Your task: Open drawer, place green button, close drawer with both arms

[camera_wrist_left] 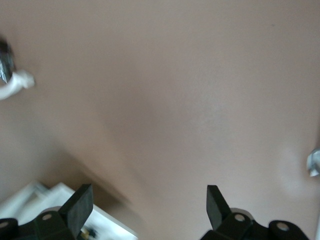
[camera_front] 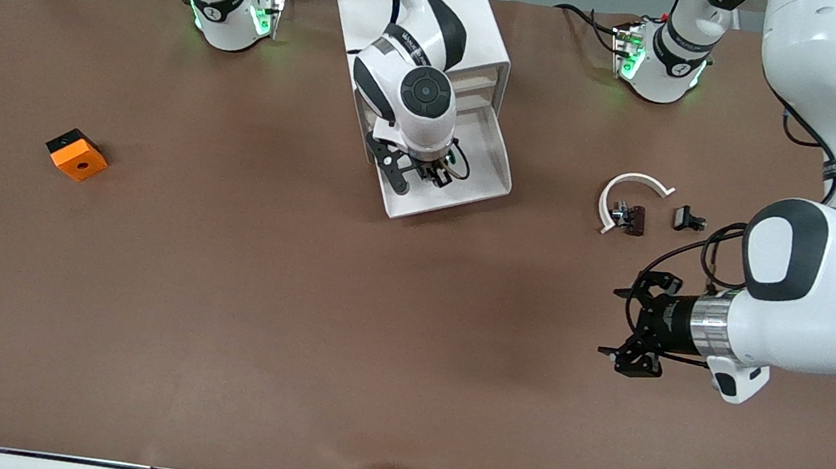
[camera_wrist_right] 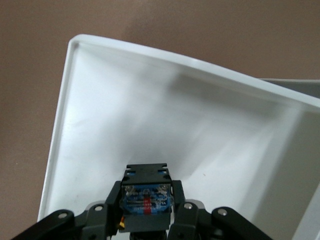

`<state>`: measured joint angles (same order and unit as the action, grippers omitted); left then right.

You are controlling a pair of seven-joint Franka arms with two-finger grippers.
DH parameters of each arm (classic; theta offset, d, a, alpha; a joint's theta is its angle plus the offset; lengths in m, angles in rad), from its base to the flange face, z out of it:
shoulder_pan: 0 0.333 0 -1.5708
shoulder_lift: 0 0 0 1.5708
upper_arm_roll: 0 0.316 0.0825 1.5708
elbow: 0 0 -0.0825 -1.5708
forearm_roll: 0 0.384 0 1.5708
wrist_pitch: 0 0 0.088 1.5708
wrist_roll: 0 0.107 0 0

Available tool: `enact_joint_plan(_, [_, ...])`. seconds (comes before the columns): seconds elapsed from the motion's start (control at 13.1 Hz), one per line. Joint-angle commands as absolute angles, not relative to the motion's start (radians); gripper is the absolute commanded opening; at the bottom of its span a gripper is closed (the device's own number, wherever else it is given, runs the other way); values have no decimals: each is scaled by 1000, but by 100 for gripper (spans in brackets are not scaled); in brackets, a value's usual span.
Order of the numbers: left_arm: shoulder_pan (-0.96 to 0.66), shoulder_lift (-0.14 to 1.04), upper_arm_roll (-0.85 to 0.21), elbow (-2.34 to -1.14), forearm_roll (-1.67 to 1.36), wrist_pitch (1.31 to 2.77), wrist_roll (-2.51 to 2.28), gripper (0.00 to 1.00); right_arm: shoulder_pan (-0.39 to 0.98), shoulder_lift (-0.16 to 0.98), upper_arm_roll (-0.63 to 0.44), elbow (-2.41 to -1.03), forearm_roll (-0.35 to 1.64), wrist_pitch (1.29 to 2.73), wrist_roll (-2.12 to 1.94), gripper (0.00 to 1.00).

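The drawer (camera_front: 493, 165), the lowest tray of the white cabinet (camera_front: 484, 37), stands pulled open toward the front camera. My right gripper (camera_front: 432, 174) is over the open tray. In the right wrist view it (camera_wrist_right: 146, 201) is opening around the button (camera_wrist_right: 145, 194), whose dark blue-grey base with a red mark shows between the fingers, just above the white tray floor (camera_wrist_right: 150, 125). The green cap is hidden. My left gripper (camera_front: 631, 324) is open and empty, up over bare table toward the left arm's end. Its spread fingers (camera_wrist_left: 80, 207) show in the left wrist view.
An orange cube (camera_front: 76, 155) lies toward the right arm's end. A white arc (camera_front: 628, 188) and small black-brown clip parts (camera_front: 630, 218) (camera_front: 688, 219) lie on the table between the drawer and the left arm. The arc's end (camera_wrist_left: 15, 84) shows in the left wrist view.
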<state>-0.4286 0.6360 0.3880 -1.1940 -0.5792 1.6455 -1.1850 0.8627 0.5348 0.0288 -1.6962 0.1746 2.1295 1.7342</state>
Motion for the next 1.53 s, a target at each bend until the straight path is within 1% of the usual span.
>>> enact_joint_plan(0.0, [-459, 611, 368, -1238, -433, 1647, -1007, 100, 881, 551, 20, -1667, 189, 2131, 1741, 77])
enact_joint_plan(0.08, [-475, 611, 354, -1239, -408, 1647, -965, 100, 881, 551, 20, -1666, 189, 2129, 1733, 96])
enact_joint_plan(0.15, [-497, 611, 351, -1239, -387, 1649, -956, 100, 877, 549, 20, -1663, 190, 2126, 1732, 100])
enact_joint_plan(0.31, [-529, 601, 350, -1242, -350, 1647, -918, 100, 873, 545, 20, -1640, 190, 2114, 1735, 100])
enact_joint_plan(0.46, [-528, 598, 348, -1270, -348, 1658, -835, 100, 865, 520, 18, -1617, 190, 2057, 1732, 100])
enact_joint_plan(0.77, [-586, 591, 348, -1368, -342, 1729, -701, 100, 793, 485, 18, -1485, 192, 1782, 1637, 100])
enact_joint_plan(0.84, [-610, 583, 348, -1390, -327, 1735, -671, 100, 770, 462, 18, -1479, 193, 1740, 1568, 100])
enact_joint_plan(0.92, [-632, 560, 347, -1431, -292, 1762, -657, 100, 743, 433, 18, -1480, 196, 1705, 1507, 100])
enact_joint_plan(1.07, [-646, 491, 321, -1569, -268, 1921, -553, 100, 675, 378, 17, -1482, 202, 1607, 1345, 100])
enact_joint_plan(1.15, [-643, 479, 310, -1610, -268, 1983, -534, 100, 637, 349, 17, -1488, 204, 1570, 1251, 100])
enact_joint_plan(1.3, [-655, 495, 292, -1638, -267, 2051, -529, 100, 580, 283, 14, -1512, 204, 1531, 1108, 100])
enact_joint_plan(1.46, [-687, 520, 279, -1657, -267, 2097, -534, 100, 516, 191, 14, -1593, 204, 1539, 931, 100])
